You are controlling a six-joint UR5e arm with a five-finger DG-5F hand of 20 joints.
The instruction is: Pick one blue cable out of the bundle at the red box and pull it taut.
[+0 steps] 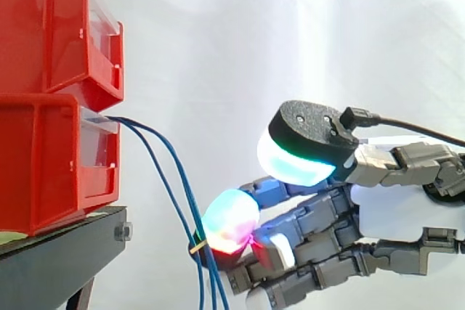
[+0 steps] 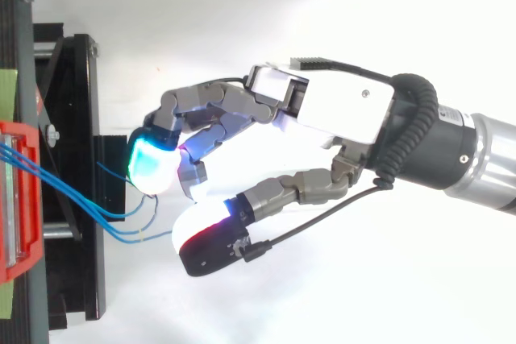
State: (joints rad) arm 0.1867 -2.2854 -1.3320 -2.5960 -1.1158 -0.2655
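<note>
Blue cables [image 1: 193,215] leave the front of the lower red bin [image 1: 43,172] and curve down in a loose bundle (a few strands, close together) past the edge of the black stand [image 1: 58,252]. A second red bin [image 1: 51,27] is stacked on top. The hand [image 1: 392,208] comes in from the right before the white curtain [image 1: 218,34] and meets the bundle low down, below the bins. Whether it grips any strand cannot be told. From above, the cables slant from the bin across the stand to the hand, with slack bends near it.
</note>
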